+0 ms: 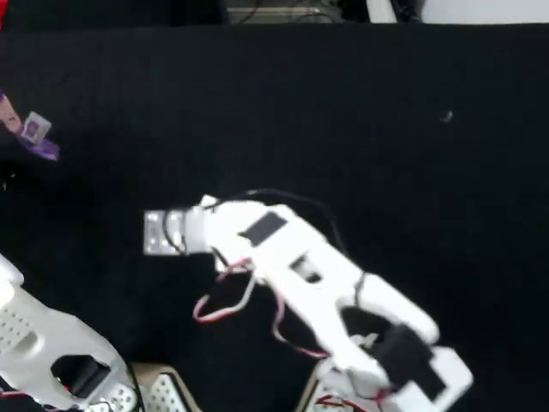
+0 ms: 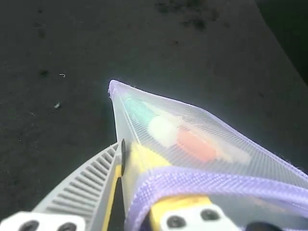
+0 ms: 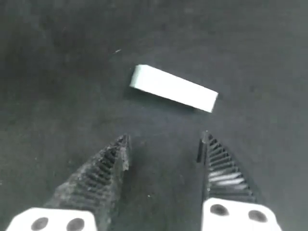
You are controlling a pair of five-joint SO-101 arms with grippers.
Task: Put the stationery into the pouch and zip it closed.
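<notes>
The left hand (image 2: pixel 124 161) grips the clear purple-trimmed pouch (image 2: pixel 226 127) holding green, white and orange pieces (image 2: pixel 192 144); the right hand (image 3: pixel 163 142) hangs open near a white block eraser (image 3: pixel 173 89).

This looks like a robotics lab or workshop bench, not a home. A table (image 1: pixel 386 103) draped in plain black cloth carries a white, printed-looking arm (image 1: pixel 317 283) near its middle and a second arm (image 1: pixel 51 343) at the near left corner. Bare red and white wires (image 1: pixel 210 305) loop loose. Beyond the far edge lie what may be cables (image 1: pixel 274 13).
</notes>
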